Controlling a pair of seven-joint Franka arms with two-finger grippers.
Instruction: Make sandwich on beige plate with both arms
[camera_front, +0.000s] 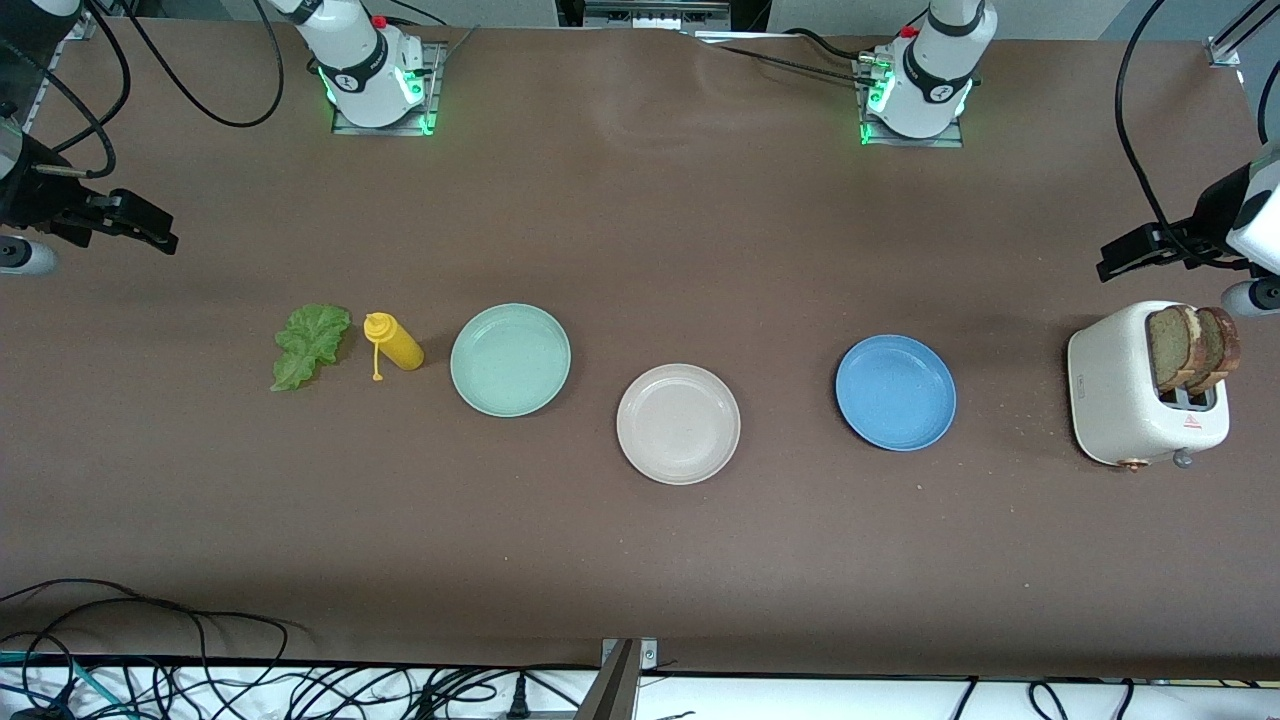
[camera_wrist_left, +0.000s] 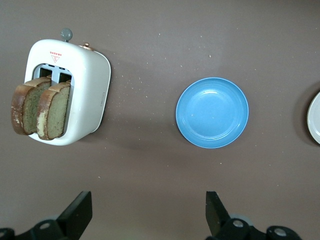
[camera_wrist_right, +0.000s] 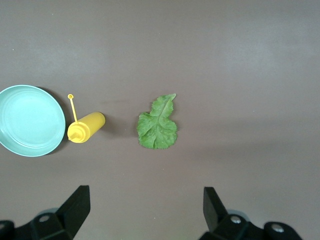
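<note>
Brown desk (camera_front: 640, 230) fills my front view, and I take the beige plate (camera_front: 678, 423) as landmark. Toward the right arm's end from it lie the mint-green plate (camera_front: 510, 359), a yellow squeeze bottle (camera_front: 394, 343) and the lettuce leaf (camera_front: 307, 344). Toward the left arm's end sit the blue plate (camera_front: 896, 392) and a white toaster (camera_front: 1130, 410) with two bread slices (camera_front: 1192, 346) standing in its slots.

My left wrist view shows the left pincer (camera_wrist_left: 145, 215) spread wide and empty, over bare desk near the toaster.

My right wrist view shows the right pincer (camera_wrist_right: 145, 212) spread likewise, empty, over the desk near the lettuce.
</note>
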